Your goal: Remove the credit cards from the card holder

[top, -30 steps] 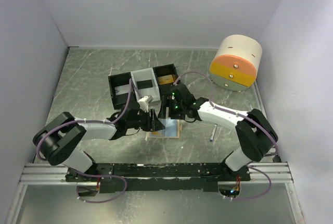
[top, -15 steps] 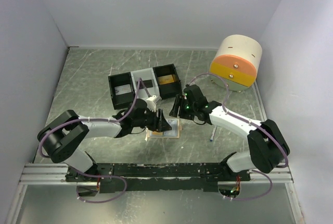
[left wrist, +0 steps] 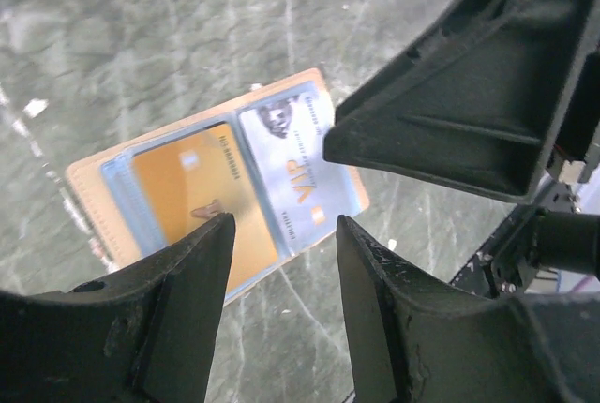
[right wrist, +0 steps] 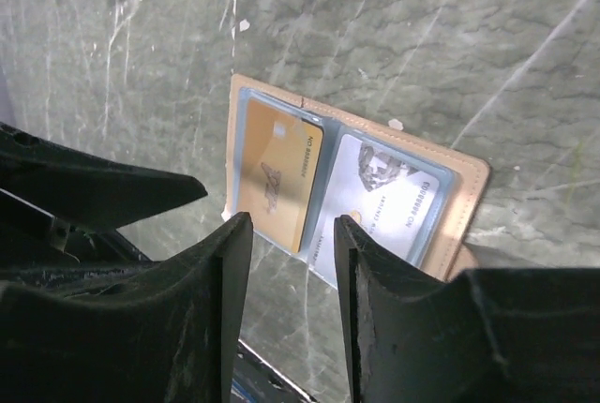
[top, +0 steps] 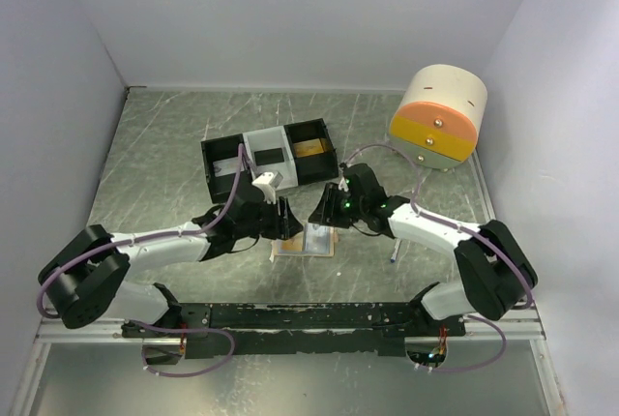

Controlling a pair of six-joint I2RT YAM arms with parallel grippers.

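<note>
1 open card holder (left wrist: 84,183), mid-frame, shows 2 cards: 1 gold card (left wrist: 197,192) and 1 silver card (left wrist: 295,173). The 2 grippers, left gripper (left wrist: 281,225) and right gripper (right wrist: 292,225), hover above it with fingers spread, pinching nothing.

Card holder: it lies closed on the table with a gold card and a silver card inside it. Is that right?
Not quite. The card holder lies open, not closed: the right wrist view shows both halves spread flat on the table, with the gold card and the silver card inside its clear pockets.
</note>
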